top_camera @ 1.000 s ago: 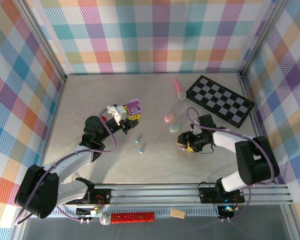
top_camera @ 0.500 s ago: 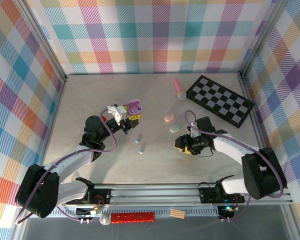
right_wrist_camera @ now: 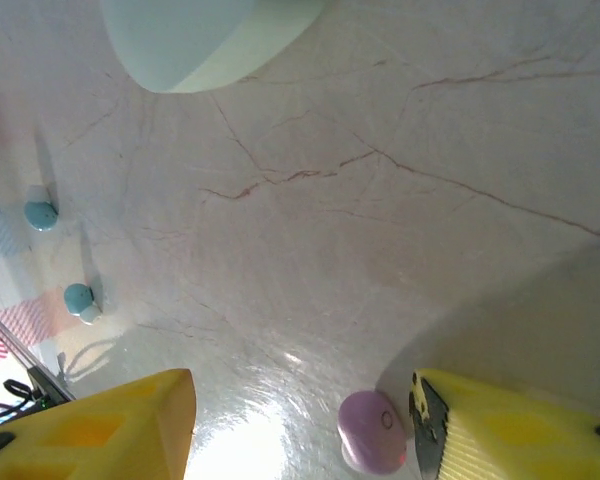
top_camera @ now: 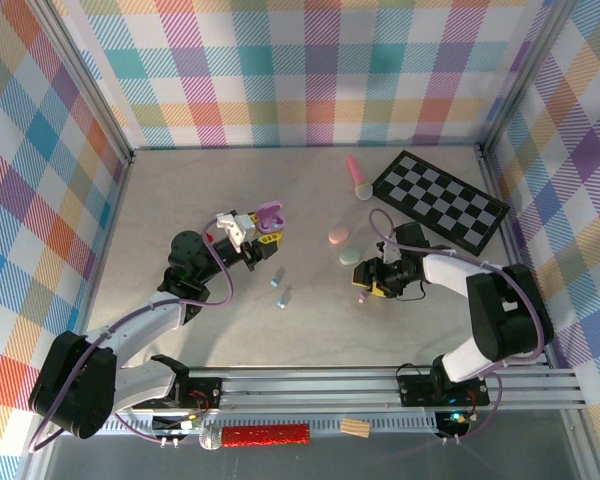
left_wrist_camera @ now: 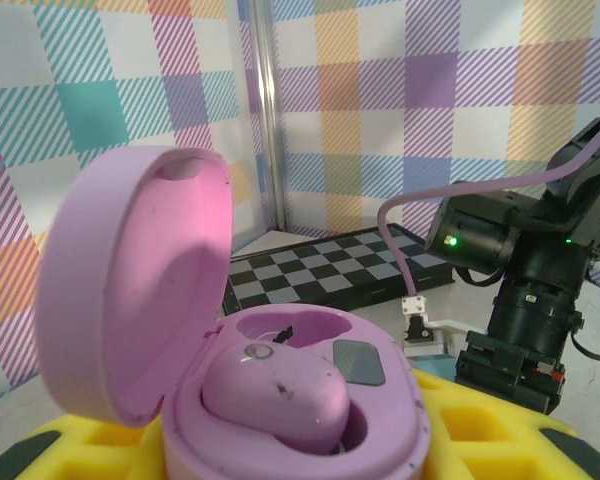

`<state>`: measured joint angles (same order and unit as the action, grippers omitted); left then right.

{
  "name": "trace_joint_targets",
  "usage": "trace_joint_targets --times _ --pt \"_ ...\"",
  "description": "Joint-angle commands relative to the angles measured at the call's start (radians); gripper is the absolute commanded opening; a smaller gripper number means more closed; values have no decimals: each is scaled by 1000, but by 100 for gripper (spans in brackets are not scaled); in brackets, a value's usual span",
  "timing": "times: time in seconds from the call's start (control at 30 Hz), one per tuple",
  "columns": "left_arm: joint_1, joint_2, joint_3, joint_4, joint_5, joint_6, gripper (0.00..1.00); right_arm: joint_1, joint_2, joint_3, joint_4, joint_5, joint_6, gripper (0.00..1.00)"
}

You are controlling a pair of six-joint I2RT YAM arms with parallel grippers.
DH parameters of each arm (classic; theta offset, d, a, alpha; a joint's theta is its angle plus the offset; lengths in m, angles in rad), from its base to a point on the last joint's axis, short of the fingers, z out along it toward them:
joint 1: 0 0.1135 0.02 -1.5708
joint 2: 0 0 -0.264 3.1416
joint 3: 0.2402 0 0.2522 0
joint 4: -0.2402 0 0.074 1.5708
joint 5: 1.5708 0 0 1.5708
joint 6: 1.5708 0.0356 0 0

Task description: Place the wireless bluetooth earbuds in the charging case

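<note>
I am working the pick-up step. My right pincer (top_camera: 367, 288) is hovering low over the table (top_camera: 180, 190) with its jaws spread around a loose purple bud (right_wrist_camera: 372, 445), and nothing is pinched. The bud is lying on the table just beside one pad (right_wrist_camera: 520, 430), while the other pad (right_wrist_camera: 100, 425) is standing well apart. Whether the near pad is touching it I cannot tell. My left pincer (top_camera: 265, 232) is pinching the open case (left_wrist_camera: 280, 400), lid up, at 10 o'clock from the right pincer. One bud (left_wrist_camera: 275, 395) is sitting inside, and the socket behind it appears free. Two blue buds (top_camera: 279, 289) are lying between the arms, and a mint case (top_camera: 349, 257) is resting at 11 o'clock of the right pincer. The right arm is reaching out and folding in toward 9 o'clock with its wrist low. The left arm is stretching toward 1 o'clock with its wrist raised. In my judgement the next move calls for centring on the bud, then closing gently so the small, rounded piece does not squirt out.
</note>
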<state>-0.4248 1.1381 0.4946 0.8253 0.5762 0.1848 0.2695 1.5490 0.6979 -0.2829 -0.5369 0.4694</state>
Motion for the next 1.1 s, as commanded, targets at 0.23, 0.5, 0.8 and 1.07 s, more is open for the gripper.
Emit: trace_joint_targets --times 0.23,0.5,0.8,1.07 --pt "-8 -24 22 0 27 26 41 2 22 -42 24 -96 -24 55" --pt "-8 -8 21 28 31 15 41 5 4 -66 17 -104 -24 47" --pt "-8 -11 19 23 29 16 41 24 46 -56 7 -104 -29 42" --pt "-9 -7 19 25 32 19 41 34 80 -37 -19 -53 -23 32"
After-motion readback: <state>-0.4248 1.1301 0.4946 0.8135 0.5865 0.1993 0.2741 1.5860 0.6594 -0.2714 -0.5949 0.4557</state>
